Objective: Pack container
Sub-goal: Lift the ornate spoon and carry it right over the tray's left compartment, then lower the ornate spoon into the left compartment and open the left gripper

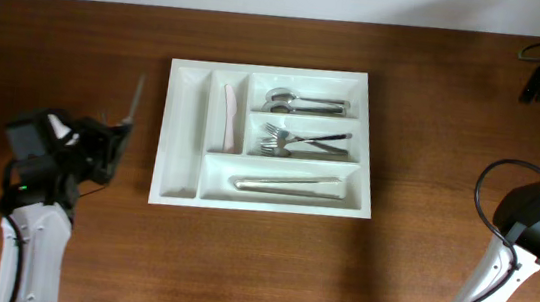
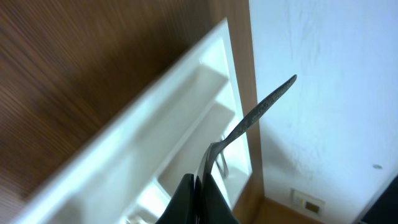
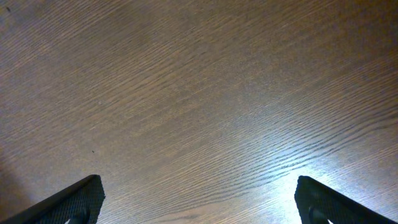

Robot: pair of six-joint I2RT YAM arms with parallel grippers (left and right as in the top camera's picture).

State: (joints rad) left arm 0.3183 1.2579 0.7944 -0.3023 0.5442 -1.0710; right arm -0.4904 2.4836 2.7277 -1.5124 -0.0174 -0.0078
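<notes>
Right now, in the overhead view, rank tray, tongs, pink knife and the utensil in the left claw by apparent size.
1. Tray
2. Tongs
3. Pink knife
Held utensil: unranked. It is partly hidden and off the table, nearer the camera, and looks roughly knife-sized.

White container (image 1: 179, 152) set on brown wooden table (image 1: 257, 270), spoons (image 1: 300, 102), forks (image 1: 296, 140), pale knife (image 1: 226, 116) and long silver utensil (image 1: 287, 183) sorted into separate compartments, thin grey piece of cutlery (image 1: 136, 100) held by left gripper (image 1: 121, 133) just left of it.
</notes>
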